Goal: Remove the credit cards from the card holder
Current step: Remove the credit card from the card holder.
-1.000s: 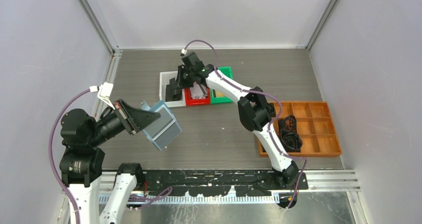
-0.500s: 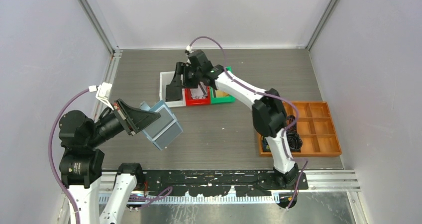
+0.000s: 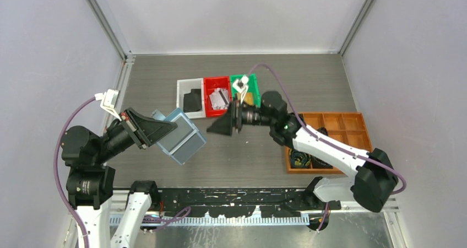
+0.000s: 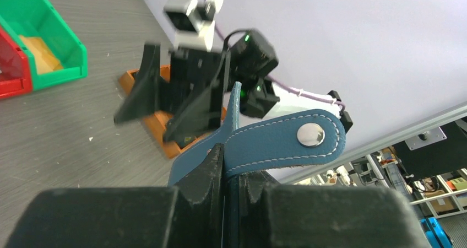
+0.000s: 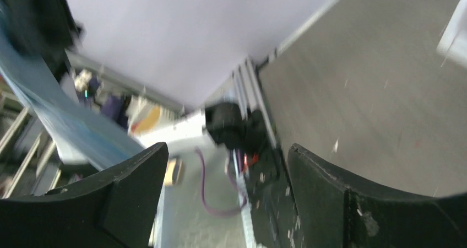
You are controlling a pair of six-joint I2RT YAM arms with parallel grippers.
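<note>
My left gripper [image 3: 172, 128] is shut on the blue card holder [image 3: 180, 141] and holds it open above the table's left side. In the left wrist view the card holder's snap tab [image 4: 308, 135] sticks out of the shut left gripper [image 4: 238, 162]. My right gripper [image 3: 216, 128] hangs open and empty just right of the card holder, pointing at it. Its fingers [image 5: 129, 190] stand wide apart, and the card holder [image 5: 52, 121] is a blur at left. Of the credit cards, a black one [image 3: 192, 100] lies in the white bin, a silver one [image 3: 220, 98] in the red bin and a gold one [image 3: 250, 98] in the green bin.
The white bin [image 3: 180, 99], red bin [image 3: 208, 96] and green bin [image 3: 255, 85] stand in a row at the table's back middle. An orange compartment tray [image 3: 352, 143] with coiled black cables [image 3: 302, 158] sits at the right. Grey walls close in three sides.
The right arm has swung from over the white bin back toward the card holder, and its jaws have opened. A black card now lies in the white bin. The left arm has barely moved.
</note>
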